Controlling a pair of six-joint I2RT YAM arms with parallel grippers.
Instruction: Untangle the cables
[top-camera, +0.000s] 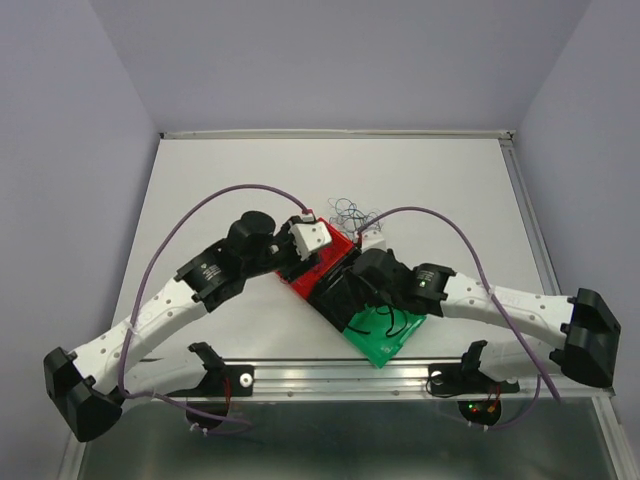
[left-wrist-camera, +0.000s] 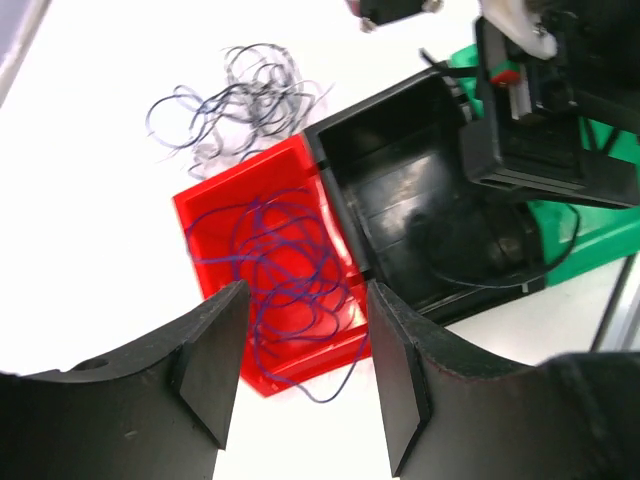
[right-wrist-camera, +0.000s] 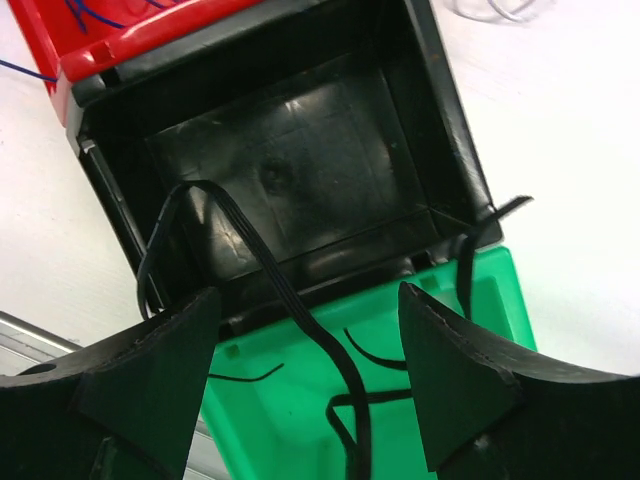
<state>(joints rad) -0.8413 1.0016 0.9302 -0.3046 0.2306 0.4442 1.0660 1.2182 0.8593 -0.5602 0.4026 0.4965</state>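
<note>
Cables (top-camera: 352, 212) mostly tangle on far worktop (top-camera: 230, 180); blue cable (left-wrist-camera: 285, 260) in red bin (left-wrist-camera: 195, 215); black cable (right-wrist-camera: 300, 315) draped from black bin (right-wrist-camera: 300, 150) (into green bin (right-wrist-camera: 270, 420)); left claw (left-wrist-camera: 300, 360) and right claw (right-wrist-camera: 310, 370) spread, empty; right claw could snag that drape, dragging it out.

Table (top-camera: 200, 190): bins (top-camera: 315, 280), apparently tangled cables (top-camera: 350, 212)

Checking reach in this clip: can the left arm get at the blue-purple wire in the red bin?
Probably yes: the left fingers hang open over the thin blue-purple wire lying loose in the open red plastic bin, nothing between them.
</note>
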